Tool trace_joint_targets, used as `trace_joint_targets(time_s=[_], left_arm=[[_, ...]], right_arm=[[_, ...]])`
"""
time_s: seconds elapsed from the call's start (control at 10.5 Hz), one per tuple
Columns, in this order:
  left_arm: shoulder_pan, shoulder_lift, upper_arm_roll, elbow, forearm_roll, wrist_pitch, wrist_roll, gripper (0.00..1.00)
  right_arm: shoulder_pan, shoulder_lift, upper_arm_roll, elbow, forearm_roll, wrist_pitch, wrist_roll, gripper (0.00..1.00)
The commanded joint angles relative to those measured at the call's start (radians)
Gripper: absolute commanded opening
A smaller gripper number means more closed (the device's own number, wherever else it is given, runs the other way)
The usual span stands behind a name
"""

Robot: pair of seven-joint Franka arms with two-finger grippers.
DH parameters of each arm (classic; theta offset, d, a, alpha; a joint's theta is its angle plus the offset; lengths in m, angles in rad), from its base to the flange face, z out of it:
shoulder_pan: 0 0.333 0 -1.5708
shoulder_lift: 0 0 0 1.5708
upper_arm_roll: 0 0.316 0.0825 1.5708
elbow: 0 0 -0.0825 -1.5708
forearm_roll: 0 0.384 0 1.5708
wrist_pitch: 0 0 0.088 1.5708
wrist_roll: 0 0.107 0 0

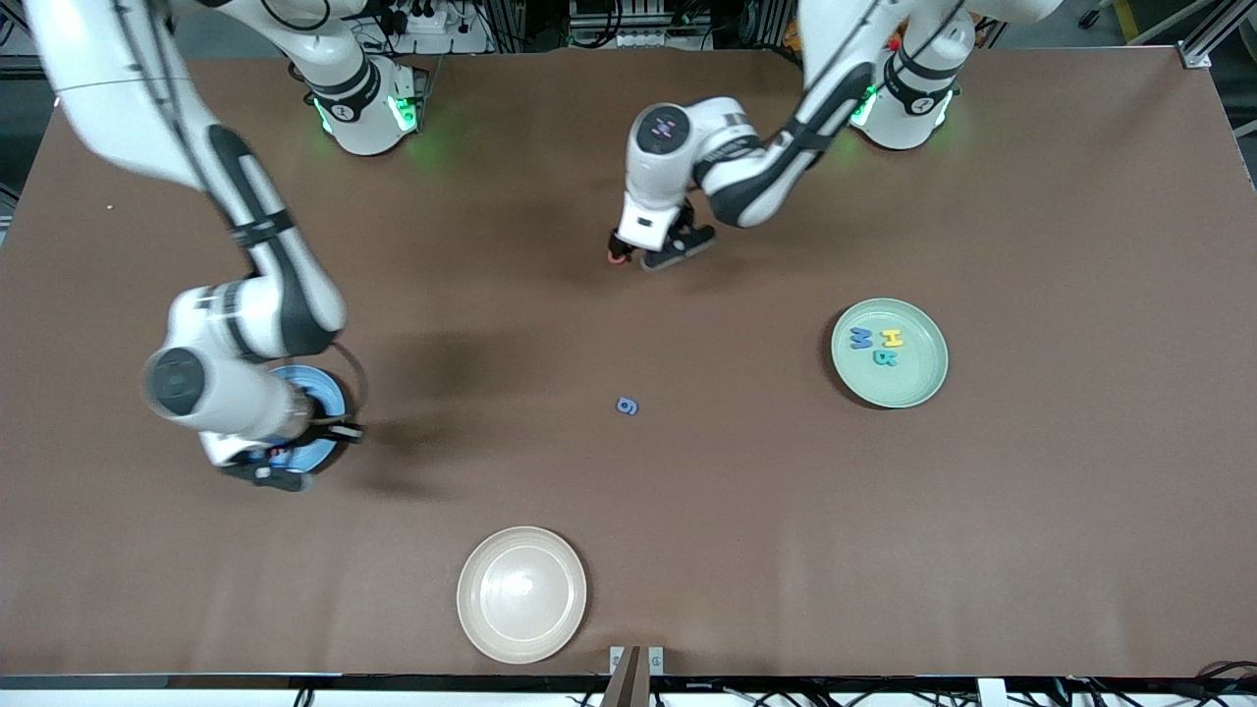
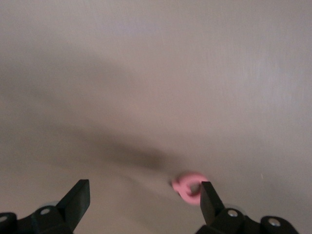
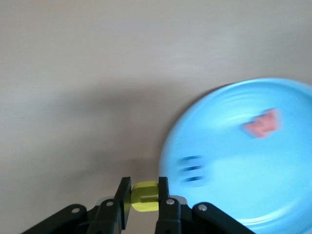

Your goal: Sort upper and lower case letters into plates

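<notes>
Cream-white plate (image 1: 521, 593) nearest camera, not a sorting target. Table (image 1: 1031, 511) holds green plate (image 1: 890, 353) with three letters, blue plate (image 1: 312, 412) under right gripper (image 3: 145, 197). Right jaws narrow, clamped on yellow letter (image 3: 145, 198): carry fully over rim before release. Left gripper (image 2: 141, 195) spread wide, empty, one finger beside pink letter (image 2: 187, 186). Blue letter (image 1: 628, 406) lies mid-table.

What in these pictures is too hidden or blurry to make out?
- Blue plate, front view: mostly covered by the right arm.
- Yellow letter, right wrist view: squeezed in the right tool, shape unreadable.
- Pink letter, left wrist view: blurred, partly hidden by a finger.
</notes>
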State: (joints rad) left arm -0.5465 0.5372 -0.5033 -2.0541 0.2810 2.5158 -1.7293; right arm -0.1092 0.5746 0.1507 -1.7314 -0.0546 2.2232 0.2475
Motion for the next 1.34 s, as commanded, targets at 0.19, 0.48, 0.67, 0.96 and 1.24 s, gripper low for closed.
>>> trace_joint_targets(time_s=[0.19,0.48,0.67,0.96,1.24], left_arm=[[-0.163,0.165,0.138,0.192,0.058,0.003,-0.153,1.00],[-0.188,0.170,0.158,0.200,0.057,0.003,-0.153,0.94],[-0.188,0.167,0.158,0.200,0.055,0.002,-0.154,0.87],[-0.188,0.165,0.157,0.196,0.055,-0.003,-0.154,0.59],[-0.188,0.165,0.157,0.195,0.050,-0.005,-0.154,0.52]], right_arm=[[-0.170,0.002,0.021,-0.017,-0.041,-0.037,-0.232,0.38],[-0.168,0.001,0.021,-0.016,-0.041,-0.076,-0.221,1.00],[-0.152,0.001,0.023,-0.011,-0.041,-0.073,-0.218,1.00],[-0.103,0.001,0.023,-0.003,-0.037,-0.065,-0.171,1.00],[-0.040,0.002,0.024,0.006,-0.036,-0.065,-0.065,1.00]])
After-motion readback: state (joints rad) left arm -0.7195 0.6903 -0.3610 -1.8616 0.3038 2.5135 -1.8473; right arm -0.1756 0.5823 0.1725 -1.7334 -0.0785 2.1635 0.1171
